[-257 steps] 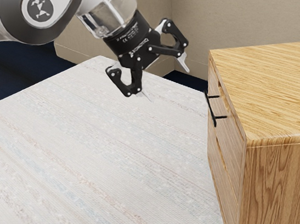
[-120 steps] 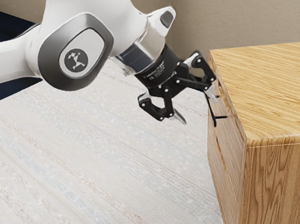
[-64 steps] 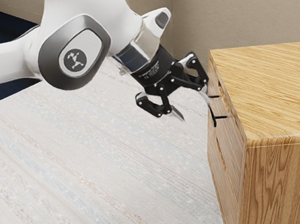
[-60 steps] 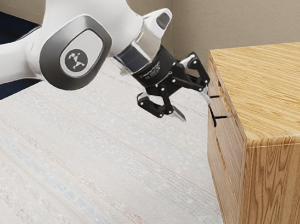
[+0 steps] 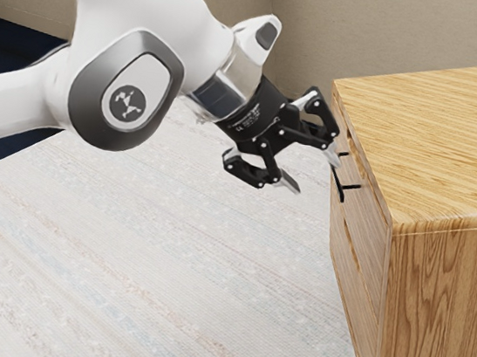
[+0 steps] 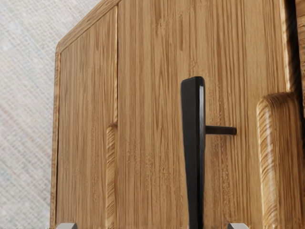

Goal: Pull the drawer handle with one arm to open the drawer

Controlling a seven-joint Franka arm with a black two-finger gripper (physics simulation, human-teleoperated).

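Beige walls point(image 5: 398, 32) behind, dark blue floor point(image 5: 10, 43) past the far edge of a pale, streaked table point(image 5: 124, 243). At the table's edge on the exterior view's right, a wooden cabinet point(image 5: 438, 134) with bold grain along its top. On the face turned toward the arm, a drawer point(image 5: 353, 207) with a thin black handle point(image 5: 338, 176): a bar held off the wood on 2 short posts. Drawer front flush with the cabinet face, shut.

Extended from the exterior view's left above the table, the white arm point(image 5: 128, 85), wrist tilted toward the cabinet. Jaws spread wide, holding nothing. Upper fingertip point(image 5: 333, 156) just beside the handle's upper end, contact impossible to judge. Lower fingertip point(image 5: 290, 185) apart from the drawer, over the table.

From the wrist camera, handle point(image 6: 192, 152) dead ahead against the wooden front, lined up between the 2 pale finger ends and nearer 1 of them.
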